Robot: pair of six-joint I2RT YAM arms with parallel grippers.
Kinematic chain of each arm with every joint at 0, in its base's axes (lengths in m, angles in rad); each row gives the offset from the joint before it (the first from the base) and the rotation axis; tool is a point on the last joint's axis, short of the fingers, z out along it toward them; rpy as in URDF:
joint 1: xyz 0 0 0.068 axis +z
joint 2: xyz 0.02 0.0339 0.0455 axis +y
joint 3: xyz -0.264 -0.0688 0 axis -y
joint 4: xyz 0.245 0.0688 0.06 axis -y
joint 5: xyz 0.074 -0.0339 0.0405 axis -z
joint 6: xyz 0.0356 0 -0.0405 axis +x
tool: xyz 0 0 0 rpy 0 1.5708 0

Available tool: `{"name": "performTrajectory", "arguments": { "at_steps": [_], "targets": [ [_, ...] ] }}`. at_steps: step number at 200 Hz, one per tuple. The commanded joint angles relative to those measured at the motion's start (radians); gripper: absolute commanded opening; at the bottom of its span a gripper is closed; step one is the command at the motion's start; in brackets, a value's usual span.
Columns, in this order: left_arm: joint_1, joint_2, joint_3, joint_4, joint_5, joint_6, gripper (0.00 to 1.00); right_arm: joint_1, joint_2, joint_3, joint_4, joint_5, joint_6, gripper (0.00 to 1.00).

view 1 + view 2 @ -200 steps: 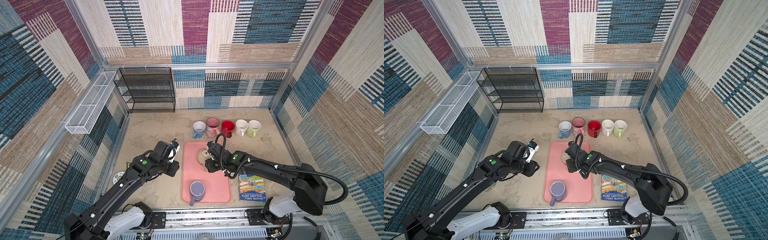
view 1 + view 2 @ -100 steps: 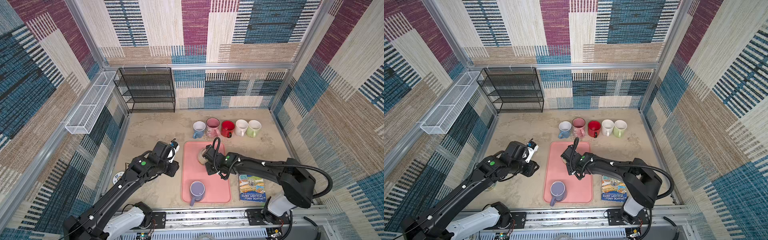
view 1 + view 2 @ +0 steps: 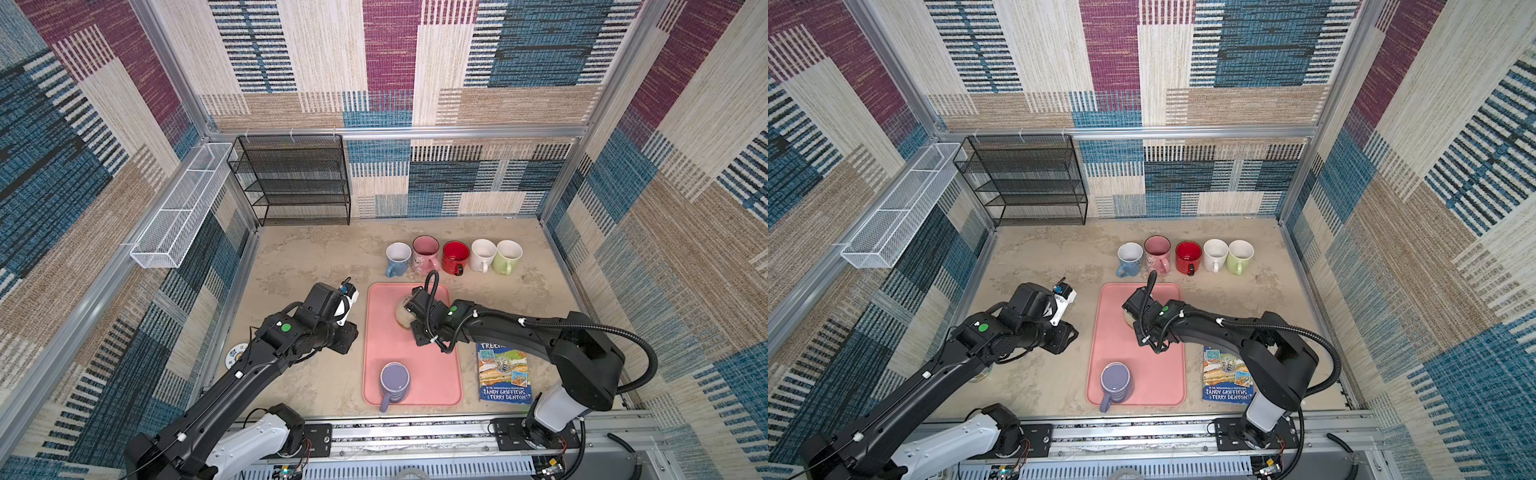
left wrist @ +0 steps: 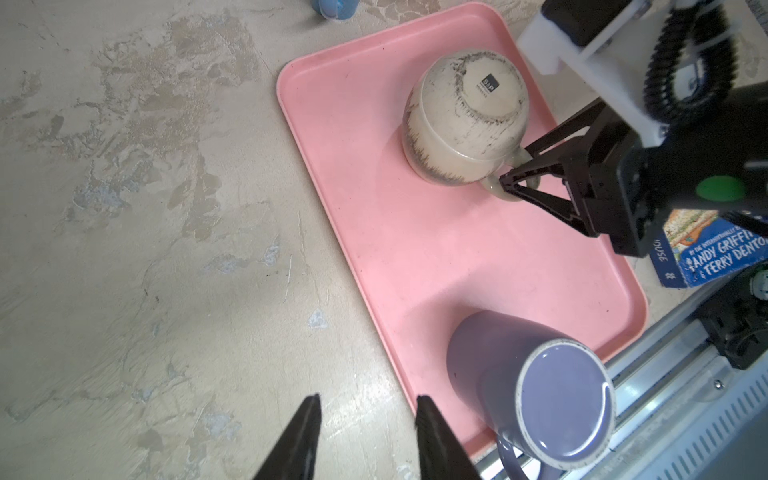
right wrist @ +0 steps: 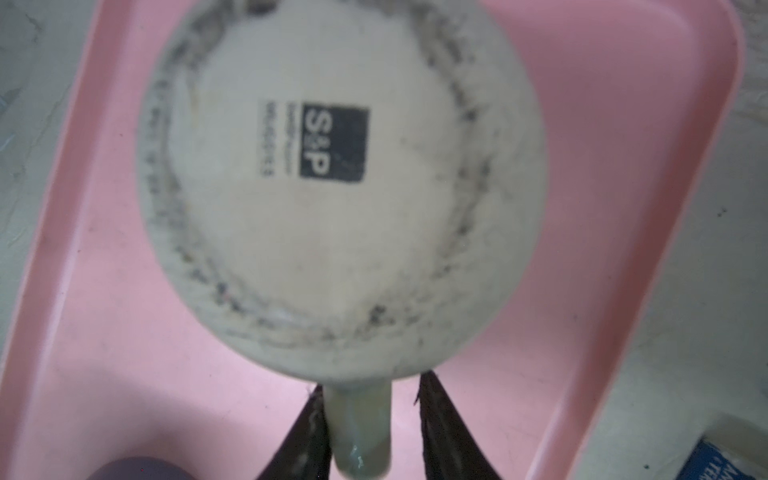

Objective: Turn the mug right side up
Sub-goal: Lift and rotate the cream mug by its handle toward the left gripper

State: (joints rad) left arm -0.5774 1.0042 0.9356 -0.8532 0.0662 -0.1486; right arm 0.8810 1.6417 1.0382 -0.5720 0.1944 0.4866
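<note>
Where its base shows, mug [image 5: 340, 187] reads "S&P".

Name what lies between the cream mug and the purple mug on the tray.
Only bare pink tray, clearest in the left wrist view; the right hand sits aside at the handle of the cream mug.

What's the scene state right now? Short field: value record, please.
target: cream mug, base up, on pink tray
right pincer: fingers either side of the mug's handle; firm grip not certain
left pincer: open, empty, over the table beside the tray
also on tray: purple mug, base up too, it appears
off tray: five upright mugs in a row behind; book beside
task: not done
</note>
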Motion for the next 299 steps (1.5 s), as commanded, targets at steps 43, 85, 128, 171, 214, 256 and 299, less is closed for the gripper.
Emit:
{"name": "performTrajectory", "arguments": {
  "at_steps": [43,85,128,171,214,256,299],
  "targets": [
    [0.001,-0.001,-0.002,0.017,0.012,0.015,0.43,-0.016,0.021,0.002,0.047,0.013,-0.026,0.25],
    [0.001,0.002,-0.002,0.017,0.012,0.014,0.43,-0.027,0.013,-0.015,0.071,0.012,-0.034,0.06],
    [0.000,0.008,0.006,0.019,0.020,-0.004,0.43,-0.042,-0.023,-0.042,0.125,-0.004,-0.078,0.00],
    [0.000,-0.013,0.010,0.063,0.075,-0.064,0.43,-0.065,-0.145,-0.098,0.256,-0.124,-0.123,0.00],
    [0.001,-0.026,-0.007,0.136,0.096,-0.110,0.43,-0.132,-0.279,-0.210,0.424,-0.338,-0.117,0.00],
    [0.001,-0.070,-0.093,0.311,0.163,-0.205,0.42,-0.198,-0.374,-0.325,0.621,-0.552,-0.067,0.00],
    [0.001,-0.119,-0.271,0.660,0.253,-0.343,0.40,-0.243,-0.434,-0.385,0.766,-0.695,-0.018,0.00]
  ]
}}
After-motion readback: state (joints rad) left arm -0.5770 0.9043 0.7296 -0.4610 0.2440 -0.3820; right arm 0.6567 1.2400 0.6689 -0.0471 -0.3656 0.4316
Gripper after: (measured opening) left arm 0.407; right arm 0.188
